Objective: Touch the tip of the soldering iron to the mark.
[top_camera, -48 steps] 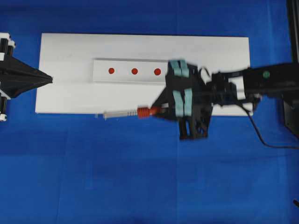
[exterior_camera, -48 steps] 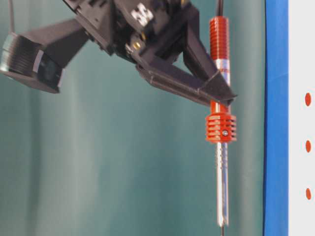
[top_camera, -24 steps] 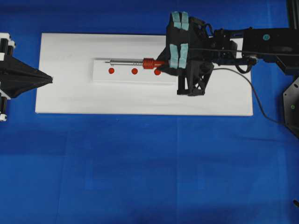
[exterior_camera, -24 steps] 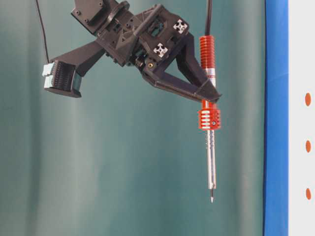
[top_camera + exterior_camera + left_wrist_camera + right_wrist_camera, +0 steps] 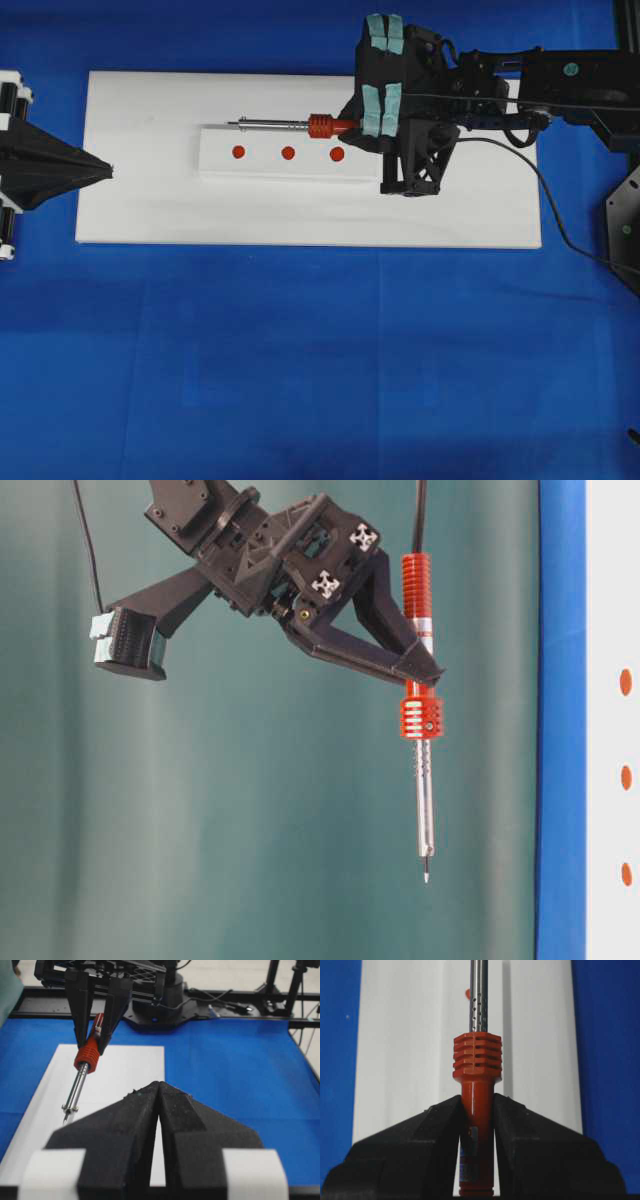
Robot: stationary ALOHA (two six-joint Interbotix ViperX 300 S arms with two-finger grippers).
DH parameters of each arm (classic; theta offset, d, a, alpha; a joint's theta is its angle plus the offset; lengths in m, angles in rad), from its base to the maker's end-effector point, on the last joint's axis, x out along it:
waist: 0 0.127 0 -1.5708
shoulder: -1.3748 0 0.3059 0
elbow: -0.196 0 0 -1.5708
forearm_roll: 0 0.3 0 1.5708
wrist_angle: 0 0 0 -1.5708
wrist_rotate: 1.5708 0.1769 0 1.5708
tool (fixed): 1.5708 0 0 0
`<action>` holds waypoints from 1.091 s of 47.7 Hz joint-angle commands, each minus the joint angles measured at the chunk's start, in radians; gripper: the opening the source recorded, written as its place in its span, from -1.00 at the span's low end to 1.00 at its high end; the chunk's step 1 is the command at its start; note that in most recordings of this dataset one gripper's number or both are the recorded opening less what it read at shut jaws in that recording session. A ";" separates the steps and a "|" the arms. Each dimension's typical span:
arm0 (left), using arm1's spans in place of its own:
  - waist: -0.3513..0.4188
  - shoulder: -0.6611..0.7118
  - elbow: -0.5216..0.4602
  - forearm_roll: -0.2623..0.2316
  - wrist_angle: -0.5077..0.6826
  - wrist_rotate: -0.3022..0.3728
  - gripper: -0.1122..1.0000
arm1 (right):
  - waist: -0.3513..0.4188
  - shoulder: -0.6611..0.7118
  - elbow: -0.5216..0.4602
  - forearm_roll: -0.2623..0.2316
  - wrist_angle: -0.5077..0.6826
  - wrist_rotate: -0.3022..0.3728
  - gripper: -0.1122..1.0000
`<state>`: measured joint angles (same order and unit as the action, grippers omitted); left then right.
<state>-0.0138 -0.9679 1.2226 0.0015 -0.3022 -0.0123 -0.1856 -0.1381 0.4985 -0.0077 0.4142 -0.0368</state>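
The right claw (image 5: 350,122) is clamped on the handle of the soldering iron (image 5: 290,125), holding it above the far edge of the white board's (image 5: 150,210) raised strip. The left claw (image 5: 108,171) is closed and empty at the board's left edge. The iron's tip lies beyond the row of red marks (image 5: 288,153), not touching.

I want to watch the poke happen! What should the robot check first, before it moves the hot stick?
1. Right gripper shut on the soldering iron: ok.
2. Tip showing and unblocked: ok.
3. Three red marks showing on the raised strip: ok.
4. Tip over a mark: not ok, it sits beyond the strip's far edge.
5. Left gripper shut, off to the side: ok.
6. Which mark to touch: cannot tell.
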 commanded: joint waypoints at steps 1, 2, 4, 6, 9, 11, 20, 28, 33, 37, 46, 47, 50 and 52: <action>-0.002 0.003 -0.011 0.000 -0.009 0.002 -0.80 | -0.002 0.002 -0.043 -0.002 0.048 0.002 -0.68; 0.000 0.003 -0.009 0.000 -0.011 0.002 -0.80 | -0.002 0.005 -0.048 0.000 0.061 0.002 -0.68; 0.000 0.003 -0.009 0.000 -0.009 0.002 -0.80 | -0.002 0.012 -0.057 0.000 0.094 0.002 -0.68; 0.000 0.003 -0.009 0.000 -0.011 0.002 -0.80 | -0.002 0.020 -0.066 0.000 0.127 0.003 -0.68; 0.000 0.003 -0.009 0.000 -0.011 0.002 -0.80 | -0.002 0.032 -0.081 -0.002 0.176 0.005 -0.68; 0.000 0.003 -0.009 0.000 -0.009 0.002 -0.80 | -0.002 0.040 -0.094 -0.002 0.209 0.008 -0.68; 0.000 0.005 -0.009 0.000 -0.009 0.002 -0.80 | -0.002 0.054 -0.114 -0.002 0.273 0.009 -0.68; -0.002 0.003 -0.009 0.000 -0.009 0.002 -0.80 | -0.002 0.055 -0.115 -0.002 0.278 0.011 -0.68; -0.002 0.003 -0.009 0.000 -0.009 0.002 -0.80 | -0.002 0.055 -0.114 -0.002 0.278 0.011 -0.68; -0.002 0.003 -0.009 0.000 -0.009 0.002 -0.80 | -0.002 0.055 -0.115 -0.002 0.276 0.012 -0.68; -0.002 0.003 -0.009 0.000 -0.011 0.002 -0.80 | -0.003 0.055 -0.114 -0.002 0.276 0.014 -0.68; 0.000 0.003 -0.009 0.002 -0.011 0.002 -0.80 | -0.003 0.054 -0.114 -0.002 0.278 0.014 -0.69; -0.002 0.003 -0.009 0.000 -0.011 0.002 -0.80 | -0.002 0.055 -0.114 -0.002 0.276 0.014 -0.68; 0.000 0.003 -0.009 0.000 -0.011 0.002 -0.80 | -0.003 0.055 -0.114 -0.002 0.276 0.014 -0.68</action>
<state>-0.0123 -0.9679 1.2226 0.0000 -0.3022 -0.0123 -0.1856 -0.0706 0.4080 -0.0077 0.6934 -0.0261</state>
